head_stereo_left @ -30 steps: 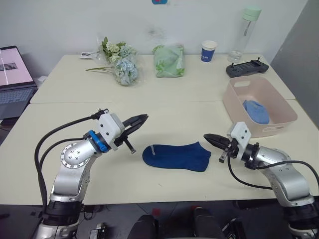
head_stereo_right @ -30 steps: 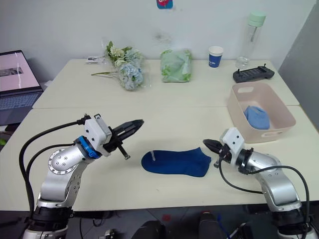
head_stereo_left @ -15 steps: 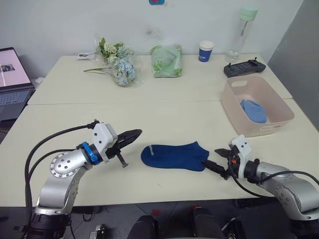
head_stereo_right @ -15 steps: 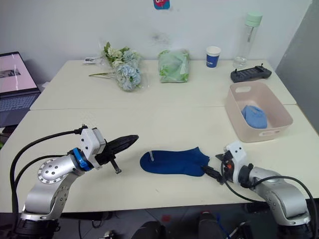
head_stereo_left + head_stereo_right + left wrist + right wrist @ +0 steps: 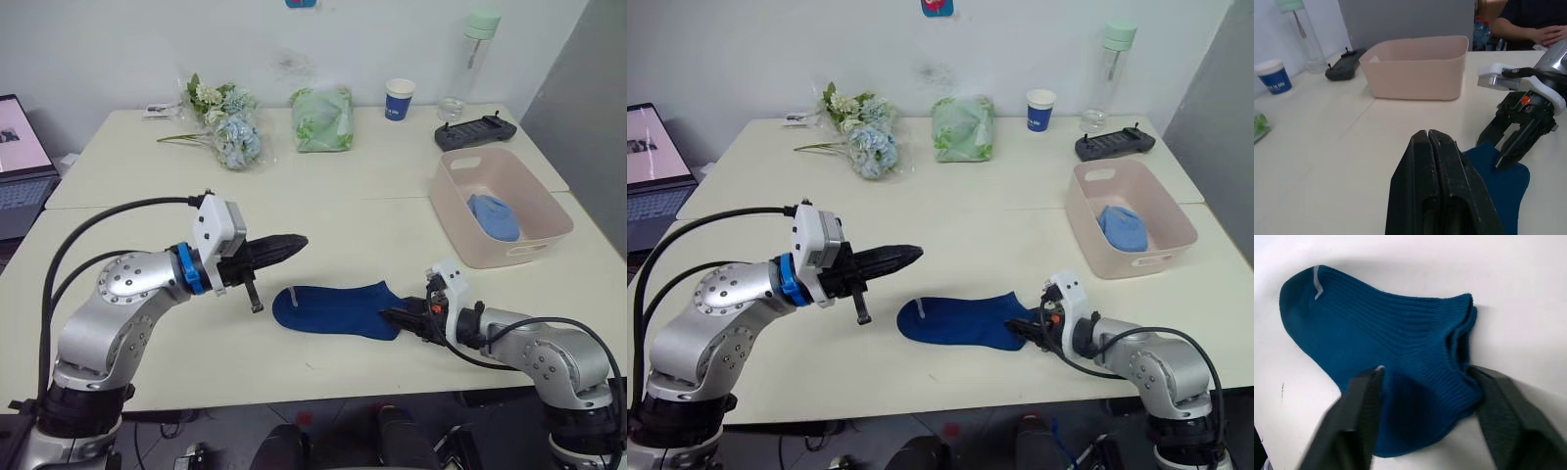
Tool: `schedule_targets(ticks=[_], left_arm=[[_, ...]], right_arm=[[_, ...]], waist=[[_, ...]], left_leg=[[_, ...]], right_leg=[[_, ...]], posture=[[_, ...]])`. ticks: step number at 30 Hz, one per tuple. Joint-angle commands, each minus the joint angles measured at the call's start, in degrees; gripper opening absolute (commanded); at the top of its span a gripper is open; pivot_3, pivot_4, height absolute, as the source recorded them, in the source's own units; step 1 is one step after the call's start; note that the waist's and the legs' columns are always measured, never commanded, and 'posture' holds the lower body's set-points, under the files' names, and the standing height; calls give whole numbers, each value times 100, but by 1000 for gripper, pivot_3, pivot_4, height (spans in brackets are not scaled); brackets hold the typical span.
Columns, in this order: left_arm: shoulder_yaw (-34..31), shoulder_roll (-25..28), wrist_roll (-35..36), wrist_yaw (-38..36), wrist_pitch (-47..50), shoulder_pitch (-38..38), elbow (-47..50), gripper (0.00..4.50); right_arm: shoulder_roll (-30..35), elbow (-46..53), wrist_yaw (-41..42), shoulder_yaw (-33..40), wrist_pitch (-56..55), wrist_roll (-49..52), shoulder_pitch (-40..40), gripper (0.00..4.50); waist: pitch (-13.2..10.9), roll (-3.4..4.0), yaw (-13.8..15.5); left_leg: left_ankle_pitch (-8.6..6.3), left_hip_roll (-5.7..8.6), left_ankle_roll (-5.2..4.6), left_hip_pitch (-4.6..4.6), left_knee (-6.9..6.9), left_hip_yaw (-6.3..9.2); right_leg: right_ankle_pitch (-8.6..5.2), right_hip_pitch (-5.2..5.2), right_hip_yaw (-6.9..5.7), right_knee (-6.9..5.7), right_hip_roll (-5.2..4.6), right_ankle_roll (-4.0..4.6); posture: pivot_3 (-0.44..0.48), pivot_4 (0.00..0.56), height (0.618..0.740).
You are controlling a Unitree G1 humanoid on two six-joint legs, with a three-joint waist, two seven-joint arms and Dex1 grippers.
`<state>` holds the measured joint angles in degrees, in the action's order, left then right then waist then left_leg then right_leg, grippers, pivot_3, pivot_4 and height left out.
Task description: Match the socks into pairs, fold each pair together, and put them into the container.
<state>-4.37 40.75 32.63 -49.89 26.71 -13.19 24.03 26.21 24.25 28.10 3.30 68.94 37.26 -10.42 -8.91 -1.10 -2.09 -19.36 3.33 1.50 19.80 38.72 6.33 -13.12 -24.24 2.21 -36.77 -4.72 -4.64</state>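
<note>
A dark navy sock [image 5: 333, 309] lies flat on the pale table [image 5: 392, 225]. The right end effector [image 5: 1425, 423] is spread wide, its fingers straddling the sock's cuff end. The left end effector [image 5: 294, 241], fingers pressed together, hovers beside the toe end. A pink tub [image 5: 460, 211] nearby holds a light blue sock bundle [image 5: 493, 214].

Pale cream table [image 5: 343, 211] of two butted tops, a seam running across between them. Plain white wall [image 5: 118, 49] behind, grey panel [image 5: 588, 88] at the right. Open laptop [image 5: 20, 162] on a side surface at the left edge, light even and soft.
</note>
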Motion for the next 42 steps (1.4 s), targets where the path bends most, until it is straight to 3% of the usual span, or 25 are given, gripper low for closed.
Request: schedule_targets(ticks=[1,5,10,15,22,27,33,36,39,42], left_arm=[[-91,-29,-116,109,-122,313,143,0],[2,-107,-180,141,-132,562,216,0],[498,-158,-361,-69,-145,474,40,0],[1595,-654,-1351,-213,-843,-69,-920,0],[2226,-1503,-2103,-43,-1365,-705,-2354,0],[2497,-1816,-2528,-13,-1626,-789,-3246,0],[2479,-1733,-2708,-86,-1612,-703,-3870,0],[2457,-1788,-2633,-127,-1681,-691,-3791,0],[2441,-1760,-2527,-181,-1472,-577,-3473,0],[2376,-1680,-2472,-257,-1385,-466,-3251,0]], right_arm=[[-22,-58,36,218,209,278,-42,1414],[239,-365,359,327,252,424,-256,30],[932,-1357,1328,-161,-470,59,-882,30],[1139,-2386,2002,-599,-1109,-335,-1706,30],[1214,-2472,2384,-675,-1219,-413,-1777,30],[1166,-2242,2413,-609,-1067,-279,-1745,30],[782,-1717,2368,74,-14,904,-2005,30],[265,-1587,2025,477,687,1674,-2057,30],[-395,-1573,1455,298,557,1513,-2049,30],[-651,-1675,1258,326,548,1482,-2069,30]], waist=[[-1,-1,30],[-4,1,68],[-7,3,61],[-7,3,55],[-8,3,69],[-7,4,68],[1,12,62],[7,7,63],[8,10,52],[8,12,48]], left_leg=[[0,-1,0,0,0,0],[-1,-1,-2,4,6,4],[-3,10,-5,3,7,-5],[1,11,0,2,7,-12],[1,6,2,12,8,-3],[1,5,1,11,10,-2],[1,1,0,2,14,3],[1,-1,-1,-1,14,10],[0,-1,-1,0,14,8],[1,-1,0,2,12,10]], right_leg=[[0,1,1,1,0,0],[0,5,1,3,-4,0],[0,8,1,5,-11,0],[1,10,-1,3,-7,1],[1,3,-5,10,-19,0],[1,1,-3,6,-21,0],[2,10,-2,-1,-24,-1],[1,13,-5,-4,-24,-1],[1,10,-2,-6,-24,-1],[1,4,-2,-7,-24,-1]], posture=[[0,150,740],[0,150,740],[0,150,740],[0,150,740],[0,150,740],[0,150,740],[0,150,740],[0,150,740],[0,150,740],[0,150,740]])
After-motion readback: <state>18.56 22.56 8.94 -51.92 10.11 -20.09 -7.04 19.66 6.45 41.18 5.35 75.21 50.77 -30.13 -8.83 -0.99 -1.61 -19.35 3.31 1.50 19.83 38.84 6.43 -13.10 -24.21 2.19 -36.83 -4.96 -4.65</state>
